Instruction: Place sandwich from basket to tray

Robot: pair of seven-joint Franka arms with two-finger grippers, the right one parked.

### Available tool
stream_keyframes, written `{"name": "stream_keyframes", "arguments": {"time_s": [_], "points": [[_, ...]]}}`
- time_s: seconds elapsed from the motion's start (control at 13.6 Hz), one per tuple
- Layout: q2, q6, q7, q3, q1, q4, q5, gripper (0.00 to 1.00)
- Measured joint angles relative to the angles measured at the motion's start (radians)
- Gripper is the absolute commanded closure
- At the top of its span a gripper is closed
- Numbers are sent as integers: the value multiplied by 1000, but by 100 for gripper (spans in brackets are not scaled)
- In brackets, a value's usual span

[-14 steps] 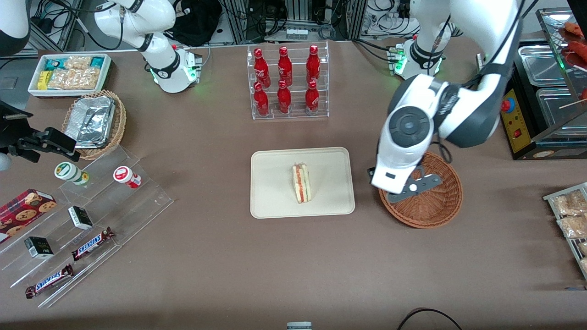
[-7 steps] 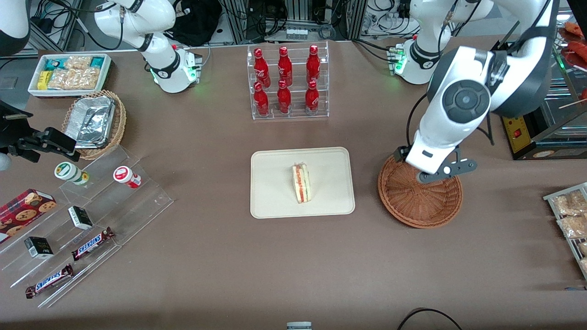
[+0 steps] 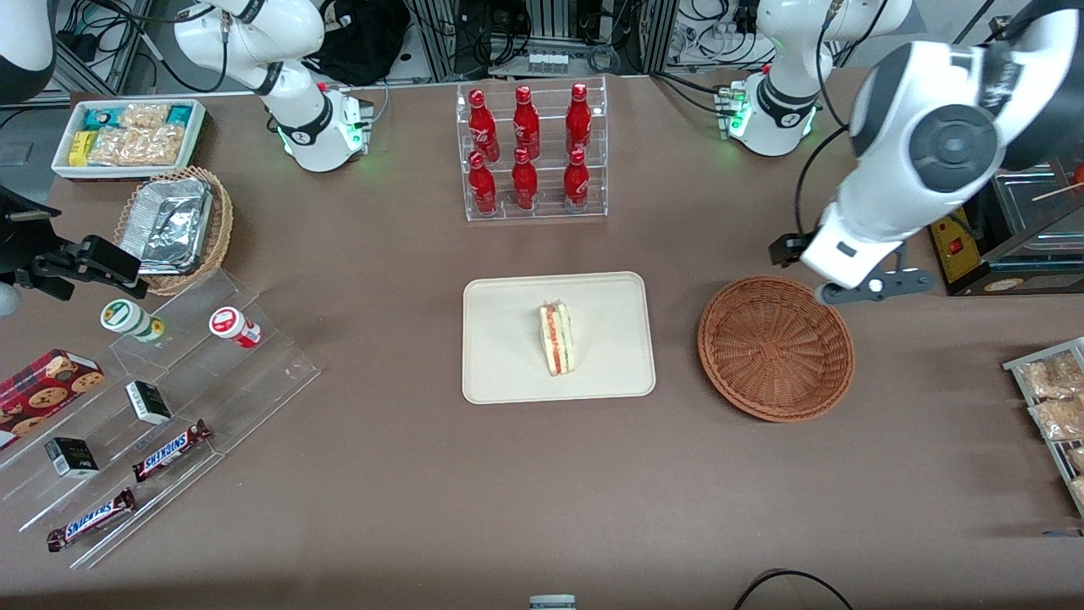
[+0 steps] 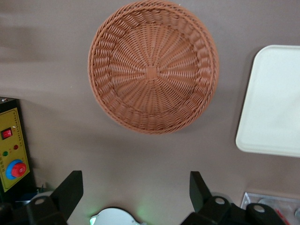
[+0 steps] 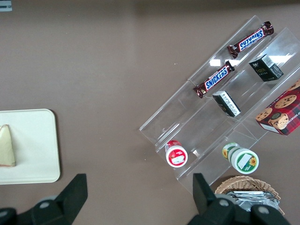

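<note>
The sandwich (image 3: pixel 556 339) stands on its edge in the middle of the cream tray (image 3: pixel 508 373), with its red and green filling facing up. It also shows in the right wrist view (image 5: pixel 6 145) on the tray (image 5: pixel 33 150). The reddish-brown basket (image 3: pixel 775 347) beside the tray holds nothing. My left gripper (image 3: pixel 847 271) hangs above the table just past the basket's rim, farther from the front camera than the basket. In the left wrist view the gripper (image 4: pixel 136 187) is open and holds nothing, with the basket (image 4: pixel 152 70) and a corner of the tray (image 4: pixel 274 103) below it.
A rack of red bottles (image 3: pixel 529 152) stands farther back than the tray. A black control box (image 3: pixel 957 229) and a snack rack (image 3: pixel 1050 398) lie at the working arm's end. A stepped acrylic shelf (image 3: pixel 169 398), a tan foil basket (image 3: pixel 174 224) and a white bin (image 3: pixel 127 135) lie at the parked arm's end.
My left gripper has moved off from above the basket, away from the tray and farther from the front camera. The basket now shows whole. The sandwich has not moved.
</note>
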Motion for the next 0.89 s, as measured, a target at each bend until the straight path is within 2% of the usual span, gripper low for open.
{"name": "stream_keyframes", "arguments": {"time_s": [0.52, 0.89], "points": [[-52, -149, 230, 133, 0, 57, -12, 0], [-64, -180, 274, 177, 0, 125, -13, 0]]}}
